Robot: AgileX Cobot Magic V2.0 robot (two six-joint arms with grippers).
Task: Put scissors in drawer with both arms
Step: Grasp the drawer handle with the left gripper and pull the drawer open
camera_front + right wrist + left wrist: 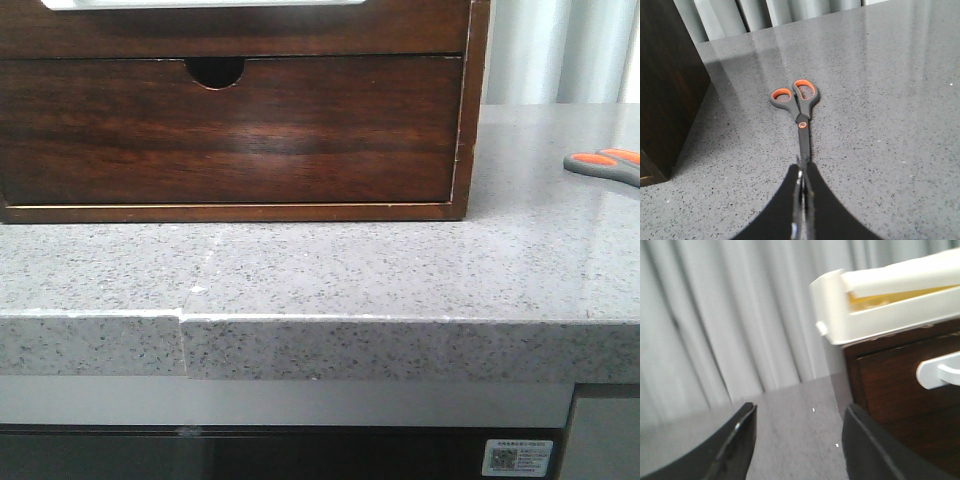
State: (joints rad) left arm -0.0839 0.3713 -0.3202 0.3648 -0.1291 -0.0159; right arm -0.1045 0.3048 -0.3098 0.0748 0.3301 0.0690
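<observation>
The scissors (pixel 799 107) lie flat on the grey bench (pixel 330 270), to the right of the closed drawer (pixel 230 135) and apart from its wooden casing (pixel 476 110). The right pincer (pixel 800 172) is closed on the blade tips, handles pointing away from it. The left pincer (pixel 797 440) stands open and empty near the casing. The scissors look light and stiff, but the thin, smooth metal blades may slip or swing. A hold nearer the pivot seems safer to me. The drawer must be pulled first, probably by its white handle.
</observation>
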